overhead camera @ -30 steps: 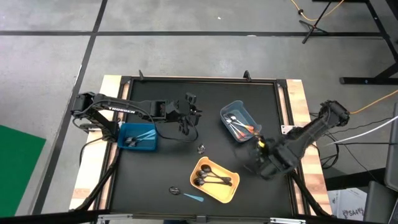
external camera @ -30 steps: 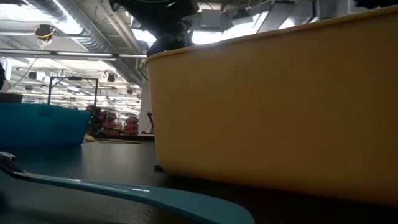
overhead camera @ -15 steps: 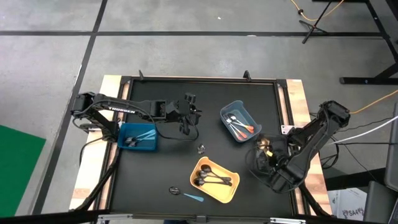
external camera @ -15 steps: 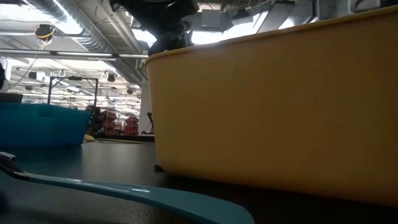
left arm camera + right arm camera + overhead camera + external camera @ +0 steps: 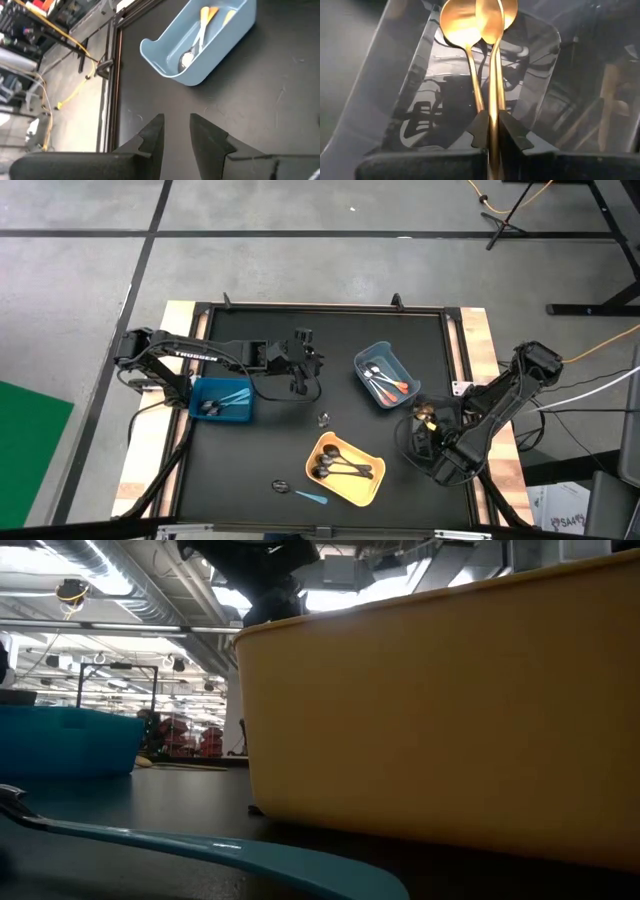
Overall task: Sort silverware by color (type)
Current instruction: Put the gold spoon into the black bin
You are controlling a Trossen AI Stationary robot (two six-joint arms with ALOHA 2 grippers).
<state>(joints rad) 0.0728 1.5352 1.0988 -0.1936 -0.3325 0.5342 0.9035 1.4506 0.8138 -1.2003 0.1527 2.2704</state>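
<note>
Even overhead light; glare on gold spoons (image 5: 479,20); low view blurred

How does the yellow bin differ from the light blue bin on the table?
The yellow bin holds all-black spoons; the light blue bin holds silver spoons with orange handles. The yellow bin lies near the table's front edge, the light blue bin farther back and to the right. Both are open, shallow and set at an angle.

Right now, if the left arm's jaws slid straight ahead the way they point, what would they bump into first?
Probably the light blue bin holding orange-handled spoons. The left gripper points across bare black table toward it, jaws apart, though it may hang high enough to pass over the rim.
</note>
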